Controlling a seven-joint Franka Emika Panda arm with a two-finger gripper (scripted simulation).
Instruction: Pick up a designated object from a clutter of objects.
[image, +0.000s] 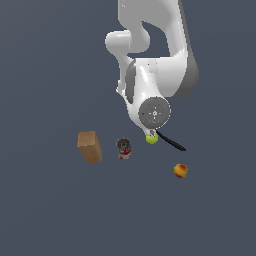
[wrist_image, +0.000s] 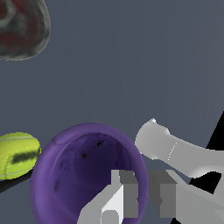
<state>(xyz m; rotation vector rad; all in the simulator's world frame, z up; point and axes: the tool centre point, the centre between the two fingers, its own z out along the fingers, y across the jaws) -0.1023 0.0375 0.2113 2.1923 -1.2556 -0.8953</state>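
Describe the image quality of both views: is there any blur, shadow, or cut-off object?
Exterior view: sharp, flat light, no cast shadows under the box or fruit; the arm hides the cup. Wrist view: the cup is cut off by the frame edge, the can looks smeared and cropped, and the fingers cover part of the cup's rim.

The yellow-green ball (wrist_image: 16, 155) crowds just beside the purple cup (wrist_image: 87, 175), and the spatula (image: 170, 141) runs off toward four o'clock in the exterior view. The can (image: 124, 148) and box (image: 90, 147) stand apart at nine o'clock. The cup's far side looks open, though the arm hides it.
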